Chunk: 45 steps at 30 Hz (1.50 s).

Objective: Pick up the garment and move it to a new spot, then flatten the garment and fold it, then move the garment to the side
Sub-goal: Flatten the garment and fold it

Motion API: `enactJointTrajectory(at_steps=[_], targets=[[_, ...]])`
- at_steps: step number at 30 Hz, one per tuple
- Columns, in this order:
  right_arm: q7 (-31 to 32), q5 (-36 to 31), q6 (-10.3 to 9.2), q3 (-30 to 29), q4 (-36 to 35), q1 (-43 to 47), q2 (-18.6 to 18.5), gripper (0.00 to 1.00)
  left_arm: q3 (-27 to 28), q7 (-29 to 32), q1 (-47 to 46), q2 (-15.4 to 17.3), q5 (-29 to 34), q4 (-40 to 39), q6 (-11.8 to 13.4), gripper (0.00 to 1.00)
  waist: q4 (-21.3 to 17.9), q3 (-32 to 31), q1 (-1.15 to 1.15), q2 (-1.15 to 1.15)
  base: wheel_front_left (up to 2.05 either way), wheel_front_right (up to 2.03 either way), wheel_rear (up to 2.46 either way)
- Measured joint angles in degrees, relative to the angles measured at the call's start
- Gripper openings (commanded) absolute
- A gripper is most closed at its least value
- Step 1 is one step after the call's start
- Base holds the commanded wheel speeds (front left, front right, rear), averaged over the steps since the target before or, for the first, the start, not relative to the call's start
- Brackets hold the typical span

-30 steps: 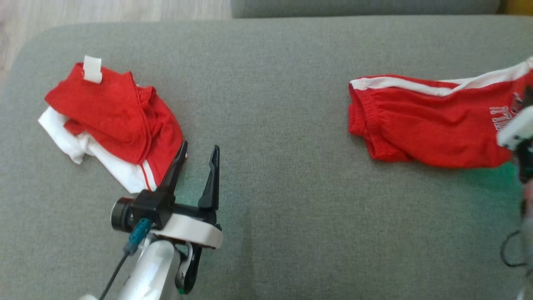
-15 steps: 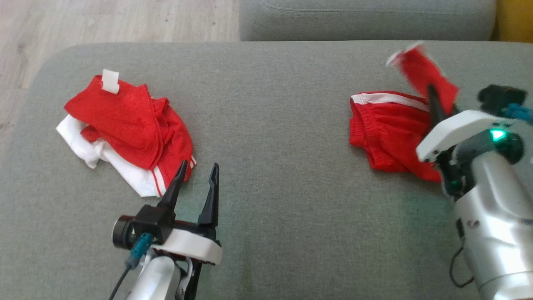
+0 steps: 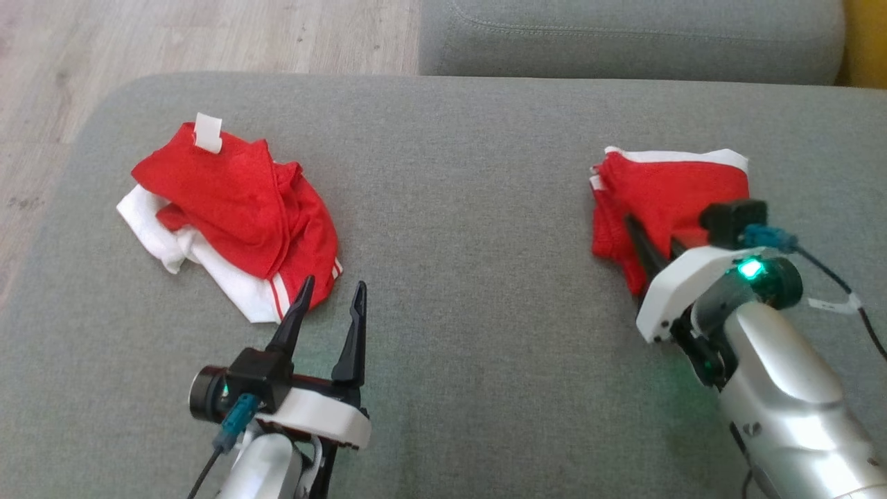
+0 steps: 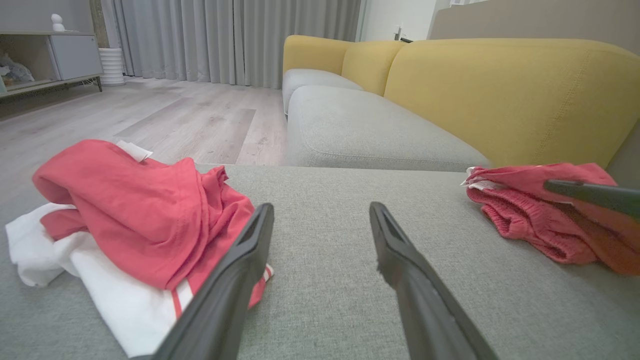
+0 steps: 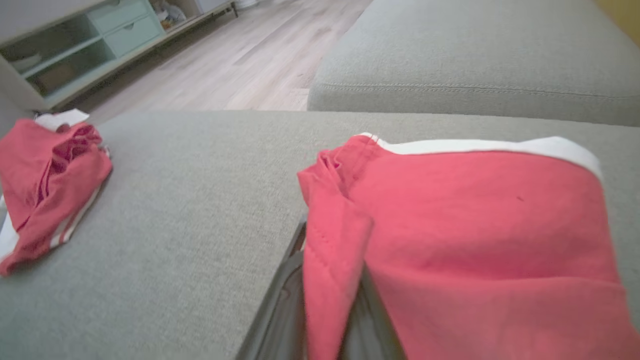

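Observation:
The garment, red shorts [image 3: 669, 190] with a white stripe along the far edge, lies folded over on the right of the grey cushion [image 3: 471, 208]. My right gripper [image 3: 655, 239] is at its near edge, shut on a fold of the red cloth [image 5: 335, 260] that drapes between its fingers. The shorts [image 4: 530, 220] also show at the right of the left wrist view. My left gripper [image 3: 329, 294] rests open and holds nothing, just right of a crumpled red and white garment [image 3: 235, 208].
The crumpled red and white pile [image 4: 125, 230] has a white tag [image 3: 207, 132] on top. A second grey cushion [image 3: 624, 34] lies beyond, with a yellow sofa back [image 4: 500, 90] behind it. Wood floor [image 3: 208, 34] borders the cushion's far left edge.
The head camera has shifted. My right gripper has swung the far end of the shorts up and over to the left, so they now lie doubled. The left arm has stayed put.

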Motion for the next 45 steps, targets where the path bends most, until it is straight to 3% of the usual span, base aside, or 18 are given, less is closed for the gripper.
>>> enactJointTrajectory(at_steps=[3,4,5,14,18,24,28,33,42,43,44,45], targets=[[0.40,0.87,0.00,2.76,1.90,0.01,-0.92,0.00,-0.08,-0.01,0.07,0.00,0.00,0.32,0.01,1.00,-0.21,-0.32,0.00,0.00,0.00,0.00,0.00],[0.36,0.89,0.00,3.58,2.42,0.01,-1.23,0.06,-0.09,-0.01,0.15,0.00,0.00,0.33,0.01,1.00,-0.39,-0.44,0.00,0.00,0.00,0.00,0.00],[0.29,1.04,0.00,4.04,2.89,0.01,-1.36,1.00,-0.08,0.00,0.25,0.01,0.00,0.35,0.01,1.00,-0.62,-0.56,0.00,0.00,0.00,0.00,0.00],[-5.19,3.36,0.00,3.83,2.34,-0.07,-2.87,1.00,0.32,0.00,0.76,0.08,-0.01,-0.62,0.22,1.00,-4.09,-1.86,0.00,0.00,0.00,0.00,0.00],[-9.00,3.60,0.00,-0.30,-0.12,-0.08,-4.70,1.00,0.76,0.00,0.73,0.08,-0.01,-2.24,0.53,1.00,-6.26,-2.59,0.00,0.00,0.00,0.00,0.00],[-13.78,-1.19,0.00,-9.37,-5.32,1.00,-5.66,1.00,1.66,-0.01,0.69,0.07,-0.02,-4.72,0.58,1.00,-9.32,-3.39,0.00,0.00,0.00,0.00,0.00],[-15.40,-6.81,0.00,-16.85,-10.15,6.15,-3.30,1.00,2.29,-0.01,0.73,0.04,-0.02,-6.08,0.60,1.00,-10.66,-3.83,0.00,0.00,0.00,0.00,0.00],[-15.91,-13.56,0.00,-22.67,-16.44,15.39,3.15,1.00,2.72,-0.01,1.77,0.03,-0.10,-7.34,1.02,1.00,-11.34,-4.17,0.00,0.00,0.00,0.00,0.00],[-14.04,-18.57,0.00,-26.21,-23.19,19.54,6.75,1.00,2.82,-0.01,3.92,0.03,-0.09,-7.95,1.02,1.00,-10.59,-2.18,0.00,0.00,0.00,0.00,0.00],[-13.47,-18.83,0.00,-26.15,-23.61,19.40,6.78,0.77,2.76,-0.01,3.67,0.03,-0.09,-8.03,1.01,1.00,-10.35,-1.70,0.00,0.00,0.00,0.00,0.00],[-12.73,-19.03,0.00,-25.93,-23.75,19.08,6.78,0.00,2.72,-0.01,3.29,0.03,-0.09,-8.12,1.00,1.00,-10.09,-1.12,0.00,0.00,0.00,0.00,0.00],[-12.17,-19.05,0.00,-25.82,-23.83,18.56,6.79,0.00,2.67,-0.01,2.81,0.03,-0.08,-8.26,0.98,1.00,-9.82,-0.48,0.00,0.00,0.00,0.00,0.00]])
